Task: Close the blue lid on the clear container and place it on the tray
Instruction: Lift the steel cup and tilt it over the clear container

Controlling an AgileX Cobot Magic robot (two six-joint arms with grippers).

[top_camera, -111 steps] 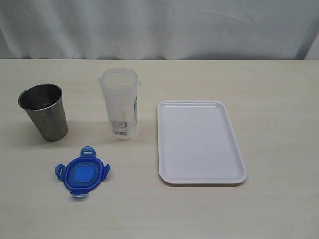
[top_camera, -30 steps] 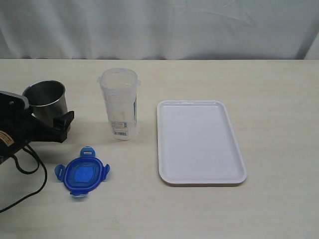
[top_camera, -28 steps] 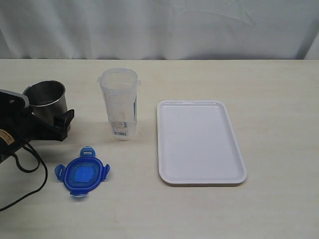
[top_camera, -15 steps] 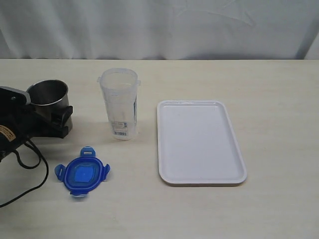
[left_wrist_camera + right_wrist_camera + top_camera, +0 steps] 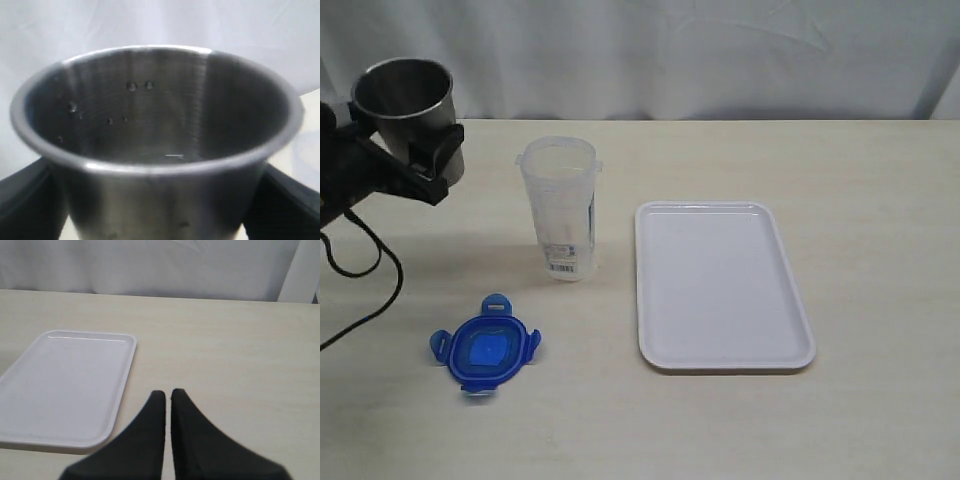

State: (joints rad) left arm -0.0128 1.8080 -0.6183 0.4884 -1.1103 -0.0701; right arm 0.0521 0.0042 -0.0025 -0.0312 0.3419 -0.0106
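Note:
The blue lid [image 5: 485,345] lies flat on the table at the front left, its flaps spread out. Behind it and a little to the right, the clear container [image 5: 560,205] stands upright with its mouth uncovered. The white tray [image 5: 720,285] lies bare to the right of the container, and the right wrist view shows it too [image 5: 65,385]. My left gripper [image 5: 417,150] is at the far left, shut on a grey metal cup [image 5: 405,95] and holding it up off the table. That cup [image 5: 160,150] fills the left wrist view. My right gripper [image 5: 167,392] is shut on nothing, over bare table beside the tray.
A white curtain [image 5: 640,55] hangs behind the table's far edge. The left arm's black cable [image 5: 370,290] loops over the table at the left. The right arm is outside the exterior view.
The left gripper has gripped the grey metal cup and lifted it up and toward the back left. The lid, container and tray have not moved.

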